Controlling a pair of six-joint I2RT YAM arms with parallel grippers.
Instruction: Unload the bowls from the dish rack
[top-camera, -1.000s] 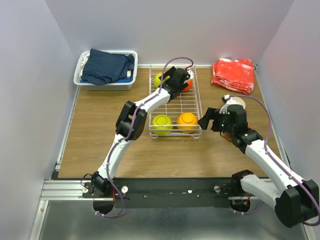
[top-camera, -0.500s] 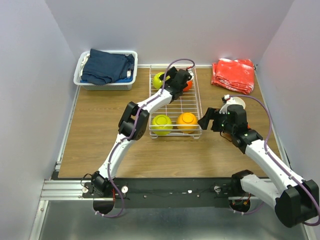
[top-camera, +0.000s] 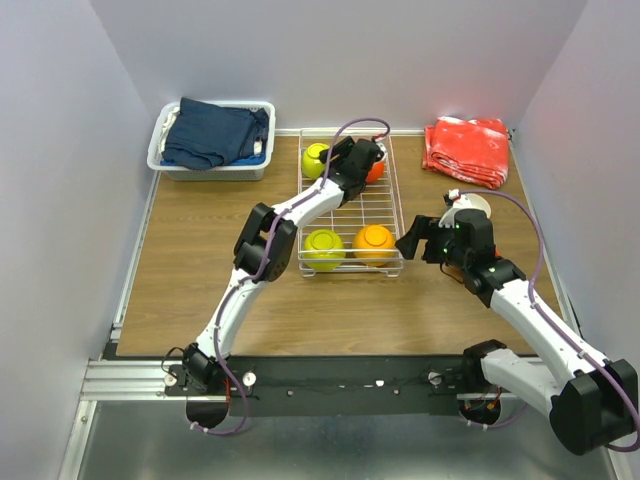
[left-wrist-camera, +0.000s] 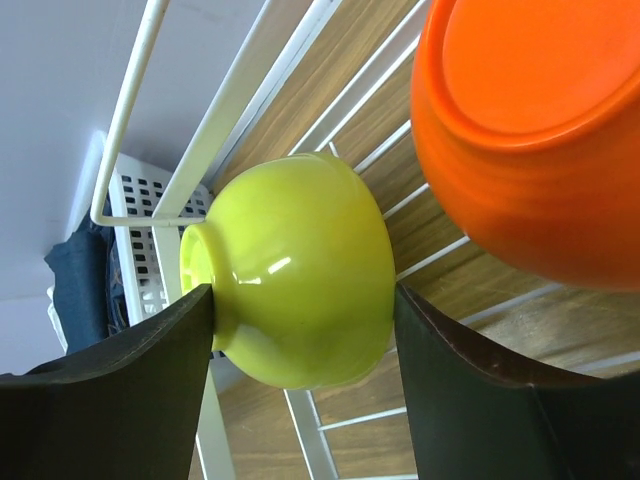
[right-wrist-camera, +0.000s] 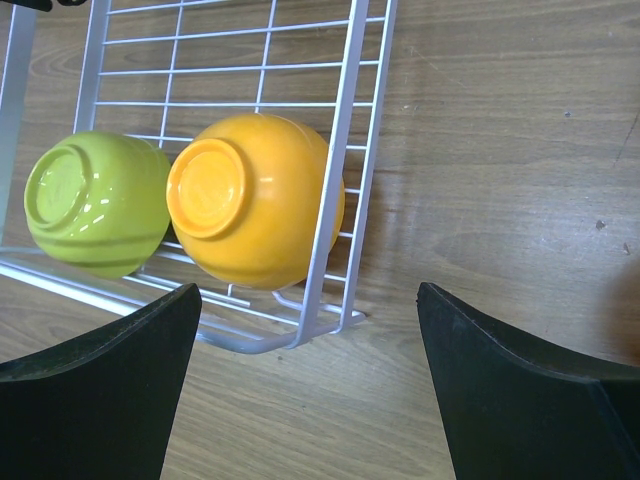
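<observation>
The far yellow-green bowl (left-wrist-camera: 290, 280) sat in the far-left corner of the dish rack (top-camera: 370, 205), with the rack's raised rim wire just beside it on the outer side. Your left gripper (left-wrist-camera: 300, 300) was the hand on it. One finger stood on each side, and in the left wrist view both inner faces met the bowl with no gap showing. You could read the jaws as clamped on the bowl, though how firmly could not be told. The bowl's foot ring faced the finger at the left of that view and its wide body met the other finger. The grip line therefore appeared to run along the bowl's own axis rather than across its rim, which you should have judged a hold liable to slip. The red-orange bowl (left-wrist-camera: 530, 130) lay just beside it on the opposite side, apart by a narrow strip of wire floor. The coming move called for a lift over the low rim first, because a sideways drag would likely catch the rim or nudge the neighbour. The white bin (top-camera: 212, 140) of blue cloth stood beyond that corner, and the wood table (top-camera: 200, 250) showed left of the rack. Your right gripper (right-wrist-camera: 308, 300) hung with jaws wide apart, holding nothing, over the rack's near-right corner. It was to the right of the orange bowl (right-wrist-camera: 255, 200) and the near yellow-green bowl (right-wrist-camera: 95, 205), well apart from the left hand.
</observation>
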